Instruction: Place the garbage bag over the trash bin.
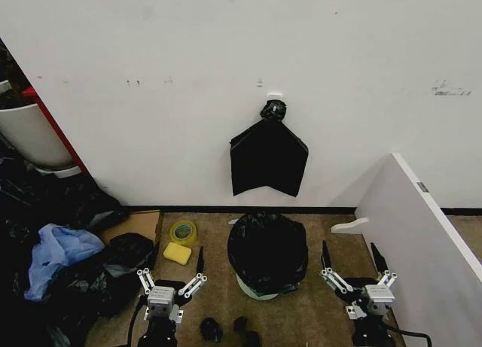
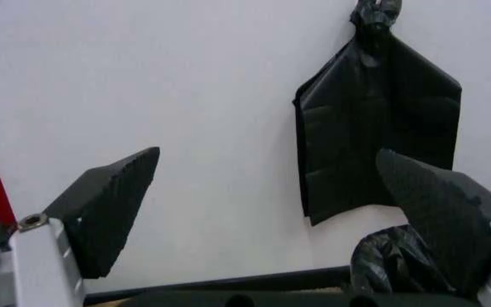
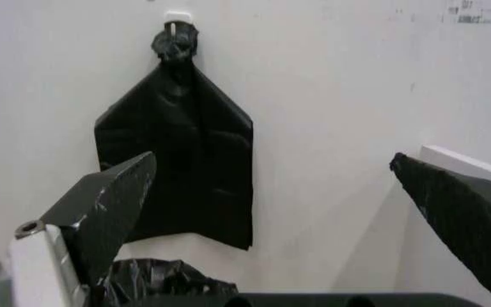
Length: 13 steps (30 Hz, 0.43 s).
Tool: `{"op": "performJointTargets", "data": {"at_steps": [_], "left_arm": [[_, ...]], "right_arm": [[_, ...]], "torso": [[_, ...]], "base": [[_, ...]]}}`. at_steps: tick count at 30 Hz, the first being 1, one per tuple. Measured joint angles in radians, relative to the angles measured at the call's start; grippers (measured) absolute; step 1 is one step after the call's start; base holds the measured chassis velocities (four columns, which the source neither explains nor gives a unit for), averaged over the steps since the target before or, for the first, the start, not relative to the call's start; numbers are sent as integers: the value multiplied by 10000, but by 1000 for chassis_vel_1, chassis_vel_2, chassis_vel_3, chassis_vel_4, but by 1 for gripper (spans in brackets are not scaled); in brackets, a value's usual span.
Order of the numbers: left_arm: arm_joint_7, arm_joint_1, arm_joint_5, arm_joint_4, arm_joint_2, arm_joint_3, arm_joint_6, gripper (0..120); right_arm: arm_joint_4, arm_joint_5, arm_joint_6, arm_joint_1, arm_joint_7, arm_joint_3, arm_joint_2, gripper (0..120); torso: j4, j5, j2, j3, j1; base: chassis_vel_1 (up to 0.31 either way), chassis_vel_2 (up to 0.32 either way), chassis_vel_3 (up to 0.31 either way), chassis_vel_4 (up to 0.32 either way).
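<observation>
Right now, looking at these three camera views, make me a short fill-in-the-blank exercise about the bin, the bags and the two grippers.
1. The garbage bag is draped over the trash bin, which stands on the ____.
2. The flat sheaf of bags hangs from a hook on the ____.
3. The left gripper and the right gripper both have their fingers ____.
4. The yellow sponge lies beside a roll of ____.

Missing words: floor; wall; open; tape

garbage bag (image 1: 267, 251) covers trash bin (image 1: 256, 290).
</observation>
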Motion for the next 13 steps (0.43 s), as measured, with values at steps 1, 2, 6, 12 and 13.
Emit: {"op": "performJointTargets", "data": {"at_steps": [1,2,6,12,13], "left_arm": [[-6,7,-16,7,23,-1,0,100],[-10,9,-25,12,35,-1,0,100],[-29,-29,-40,73,100,33,7,100],[-50,-99,-40,165,147,174,41,100],[-50,-99,-40,168,158,211,54,100]], "right_arm": [[-9,-30,-11,-3,3,-1,21,100],[-10,-36,-15,-4,4,-1,25,100],[-15,-42,-25,-5,9,-3,29,100],[-19,-36,-30,-4,14,-4,26,100],[-20,-35,-32,-3,15,-4,24,100]], "torso": [[0,0,0,0,0],[0,0,0,0,0],[0,0,0,0,0],[0,0,0,0,0],[0,0,0,0,0]], "base": [[0,0,0,0],[0,0,0,0],[0,0,0,0],[0,0,0,0],[0,0,0,0]]}}
